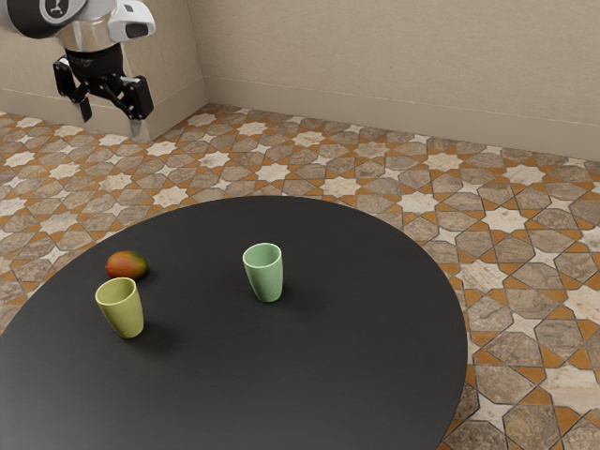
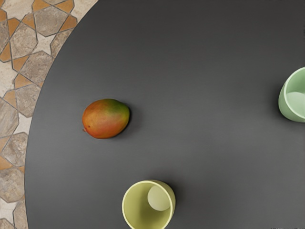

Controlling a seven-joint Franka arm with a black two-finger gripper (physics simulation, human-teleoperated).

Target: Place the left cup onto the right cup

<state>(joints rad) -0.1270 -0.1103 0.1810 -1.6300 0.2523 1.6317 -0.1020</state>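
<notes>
- The yellow cup (image 1: 120, 307) stands upright on the black table (image 1: 337, 375), far below the fingers and well apart from them.
- The green cup (image 1: 263, 272) also stands upright, farther from the fingers, apart from the yellow cup.
- The gripper (image 1: 111, 120) hangs high up, its fingers spread wide and holding nothing.
- A mango (image 1: 127, 264) lies near the yellow cup, on the side nearer the fingers.

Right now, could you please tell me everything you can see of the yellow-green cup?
The yellow-green cup is a plain, handleless tumbler, matte like plastic, narrowing toward its base. It stands upright and empty, mouth up, on the black round table, toward the exterior view's left. Only the table touches it: the mango lies close behind but apart, the green cup farther toward the exterior view's right, and the open tool hangs high, well clear.
</notes>
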